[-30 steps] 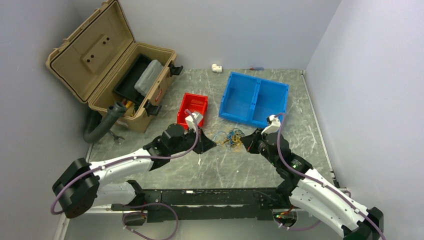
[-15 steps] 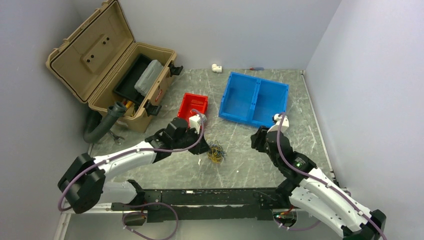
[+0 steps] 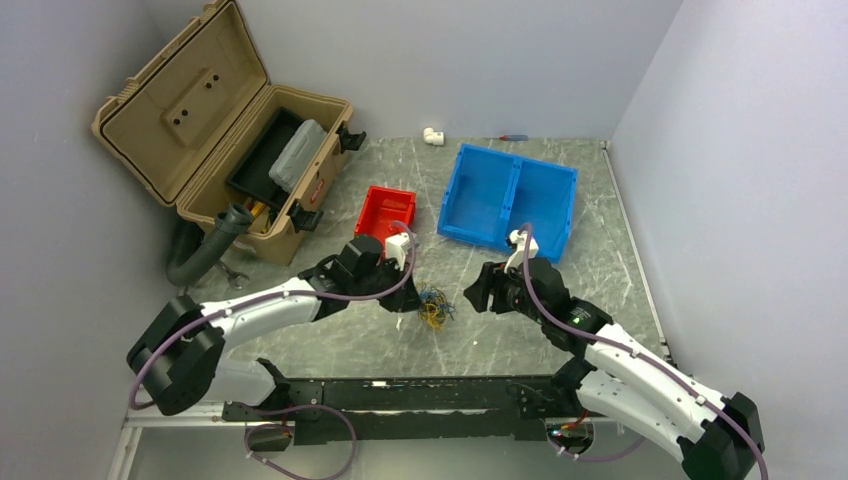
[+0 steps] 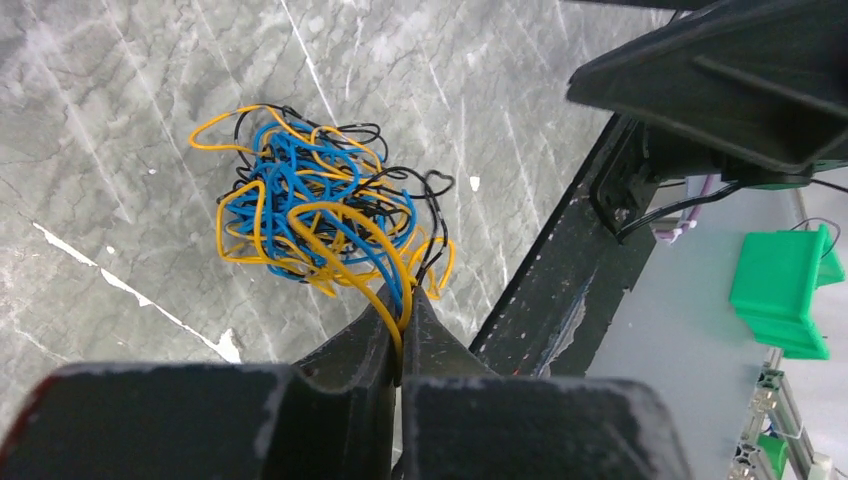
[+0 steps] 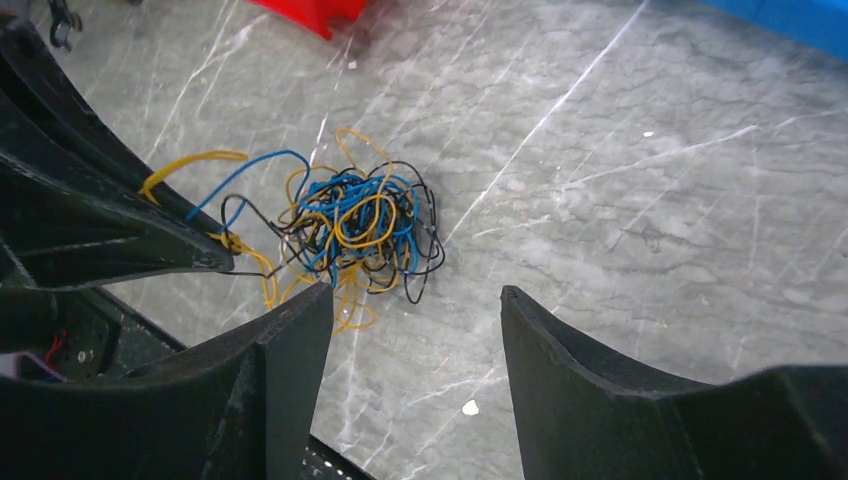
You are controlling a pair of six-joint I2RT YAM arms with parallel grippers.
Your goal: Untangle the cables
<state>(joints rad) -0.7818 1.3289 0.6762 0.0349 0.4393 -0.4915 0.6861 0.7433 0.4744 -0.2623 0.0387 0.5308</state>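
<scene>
The cables [image 3: 433,305] are a small ball of thin yellow, blue and black wires lying on the marble table between my two arms. My left gripper [image 3: 411,298] sits at the tangle's left edge. In the left wrist view, the left gripper [image 4: 405,297] is shut on a yellow and a blue strand that loop out of the cables [image 4: 315,215]. My right gripper [image 3: 478,296] is a little to the right of the bundle. In the right wrist view, the right gripper [image 5: 415,292] stands open with bare table between its fingers, just short of the cables [image 5: 355,225].
A red bin [image 3: 385,210] and a blue two-part bin [image 3: 510,195] stand behind the tangle. An open tan toolbox [image 3: 220,150] and a black hose [image 3: 205,250] fill the back left. A white fitting [image 3: 433,135] lies by the back wall.
The right gripper has let go of the cables and opened, drawing back and then swinging left again. The wires, stretched between both grippers before, have bunched into a ball by the left gripper.
</scene>
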